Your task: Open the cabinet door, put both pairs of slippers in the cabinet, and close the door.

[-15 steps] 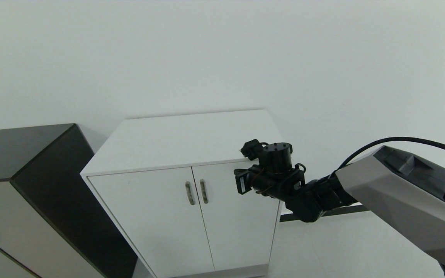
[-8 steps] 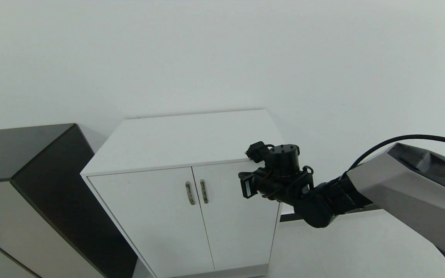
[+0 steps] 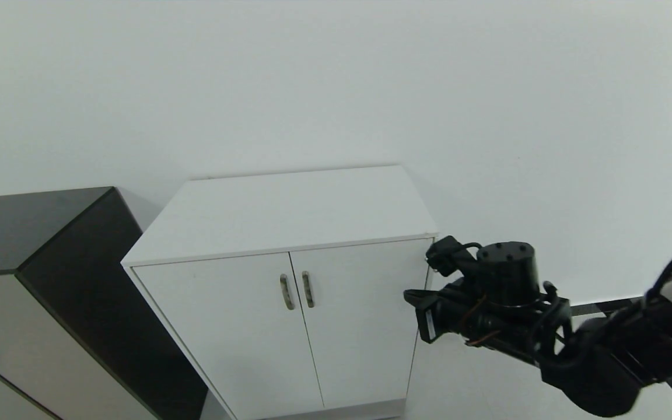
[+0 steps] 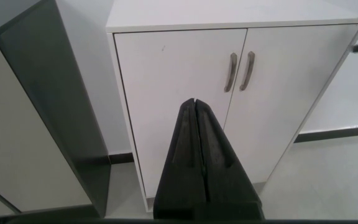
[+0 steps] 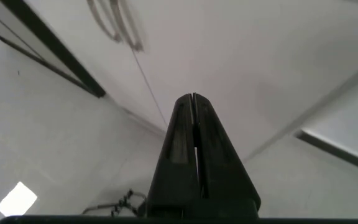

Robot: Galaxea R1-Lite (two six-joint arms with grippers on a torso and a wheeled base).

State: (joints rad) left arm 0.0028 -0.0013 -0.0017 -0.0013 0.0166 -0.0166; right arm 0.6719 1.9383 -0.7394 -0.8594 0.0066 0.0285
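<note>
Cabinet [image 3: 289, 216] stands closed, just left of right pincer [image 5: 193, 99].

The cabinet [image 3: 289, 210] stands against the wall [image 3: 336, 81] with another unit [image 3: 50, 274] just beside it on the left, its two handles [image 3: 307, 289] side by side mid-front, and the right pincer [image 3: 423, 318] before its right edge.

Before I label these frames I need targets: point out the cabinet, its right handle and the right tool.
cabinet [image 3: 289, 204]: head view, on its top panel.
right handle [image 3: 308, 289]: head view, middle of the bar.
right tool [image 5: 193, 99]: right wrist view, seam between its shut fingertips.
</note>
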